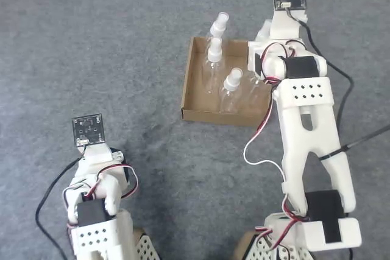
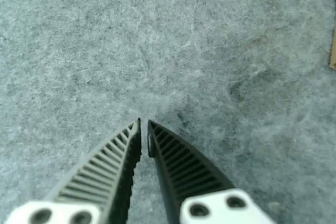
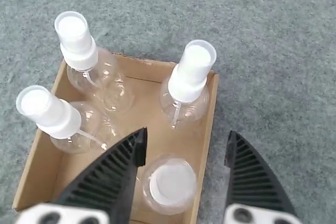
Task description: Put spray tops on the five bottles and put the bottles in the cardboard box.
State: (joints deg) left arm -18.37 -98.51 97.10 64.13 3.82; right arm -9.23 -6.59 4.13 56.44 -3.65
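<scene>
High view first: where is the cardboard box (image 1: 186, 83)?
— At one o'clock on the carpet (image 1: 91, 59), with bottles (image 1: 214, 59) standing in it. The right arm (image 1: 304, 120) stretches from five o'clock up over the box's three o'clock side. The left arm (image 1: 91, 205) sits folded at seven o'clock.
Left wrist view?
— The left gripper (image 2: 144, 123) is closed on nothing, tips nearly touching, above bare carpet.
Right wrist view?
— The right gripper (image 3: 186, 132) is partly open and empty, hanging over the cardboard box (image 3: 210, 114). Three bottles (image 3: 84, 51) wearing spray tops (image 3: 191, 69) stand farther in. A fourth bottle (image 3: 170, 182), white top on, sits in the box right under the gap between the jaws.
Which step, then?
— Boxing, by the look of it; the fourth bottle stands free. The arm hides part of the box, so a fifth is uncertain. Next the right gripper should close, toppling nothing.
</scene>
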